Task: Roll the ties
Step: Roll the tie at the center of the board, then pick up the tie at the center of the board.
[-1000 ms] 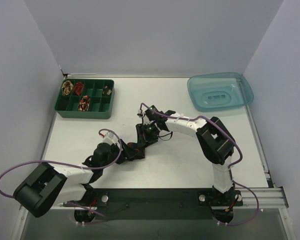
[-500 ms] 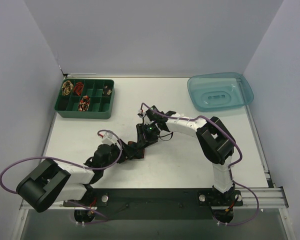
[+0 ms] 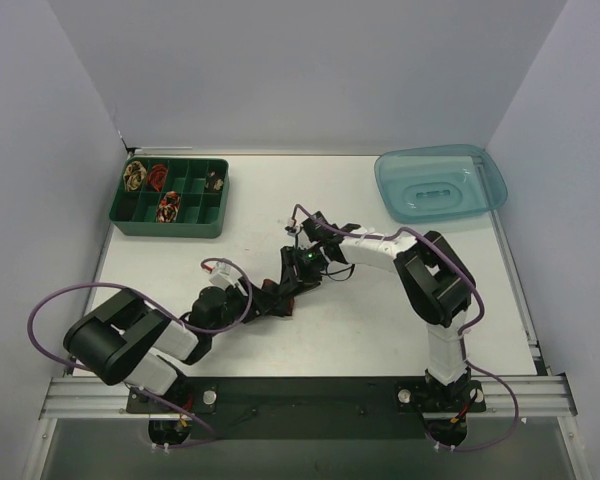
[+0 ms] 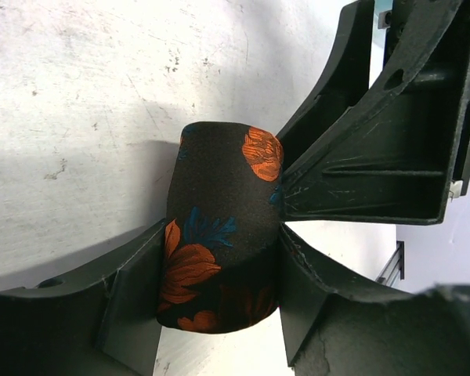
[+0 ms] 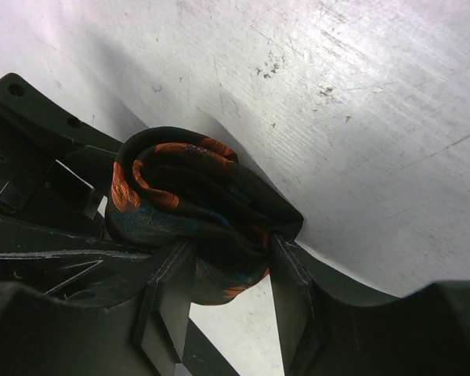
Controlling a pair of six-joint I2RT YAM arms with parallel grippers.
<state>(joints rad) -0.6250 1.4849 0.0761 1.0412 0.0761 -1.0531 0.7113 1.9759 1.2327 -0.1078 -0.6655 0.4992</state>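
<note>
Tie [image 4: 219,235], dark with orange flowers: wound into a full roll, resting on the table [image 4: 78,78] between the two grippers.

Left gripper [image 4: 215,290]: jaws drawn in from a wider spread over the last second, now pressing the two flanks of the roll. The arm's elbow has swung inward behind it.

Right gripper [image 5: 227,278]: unchanged, half closed, pinching the same roll across its coiled end, just beside the left fingers.

Reading: rolling appears finished. The added second grip probably guards against unwinding before a lift.

Tray [image 3: 170,225], green, partly filled: well apart, beyond and left of the left gripper.
</note>
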